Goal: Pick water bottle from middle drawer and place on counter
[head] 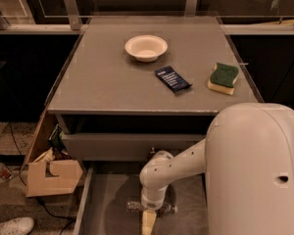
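The small clear ribbed plastic water bottle (135, 206) lies sideways on the floor of the wide grey middle drawer (109, 208), likely light, slick and crushable, best taken gently at its middle, right under the pale pincer (148, 218), whose grip I cannot tell.

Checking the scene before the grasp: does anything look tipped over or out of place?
The water bottle lies on its side on the middle drawer floor, beneath the hand at the bottom edge. A cardboard box sits on the floor left of the cabinet. Nothing on the counter looks spilled.
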Robot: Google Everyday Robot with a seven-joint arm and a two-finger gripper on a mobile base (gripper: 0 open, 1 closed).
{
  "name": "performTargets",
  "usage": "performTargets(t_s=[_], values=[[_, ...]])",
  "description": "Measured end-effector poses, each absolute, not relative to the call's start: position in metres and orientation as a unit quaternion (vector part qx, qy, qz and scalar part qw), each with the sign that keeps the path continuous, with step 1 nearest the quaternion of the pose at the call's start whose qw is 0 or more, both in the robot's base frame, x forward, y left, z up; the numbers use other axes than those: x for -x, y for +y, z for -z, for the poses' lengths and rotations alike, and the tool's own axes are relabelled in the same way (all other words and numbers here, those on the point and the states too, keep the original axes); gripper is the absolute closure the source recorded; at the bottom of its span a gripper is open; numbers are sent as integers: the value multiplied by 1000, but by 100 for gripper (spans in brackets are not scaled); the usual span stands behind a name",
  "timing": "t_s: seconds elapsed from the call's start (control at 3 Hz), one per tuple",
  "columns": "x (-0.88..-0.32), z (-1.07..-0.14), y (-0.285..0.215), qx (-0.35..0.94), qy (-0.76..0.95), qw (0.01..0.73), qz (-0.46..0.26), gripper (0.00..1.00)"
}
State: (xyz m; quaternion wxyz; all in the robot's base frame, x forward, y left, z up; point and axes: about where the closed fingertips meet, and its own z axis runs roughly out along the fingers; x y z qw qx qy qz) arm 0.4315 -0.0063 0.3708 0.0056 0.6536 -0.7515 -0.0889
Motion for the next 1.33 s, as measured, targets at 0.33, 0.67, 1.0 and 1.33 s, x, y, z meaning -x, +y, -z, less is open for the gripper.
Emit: performTargets(t_s=[0.33,0.67,1.0,1.33], values=[[-430,-368,-6,-654,-751,8,91,20],[-430,-368,-6,-654,-751,8,91,43],[-430,-368,-6,-654,-751,8,91,74],[-430,-368,-6,-654,-751,8,91,100]])
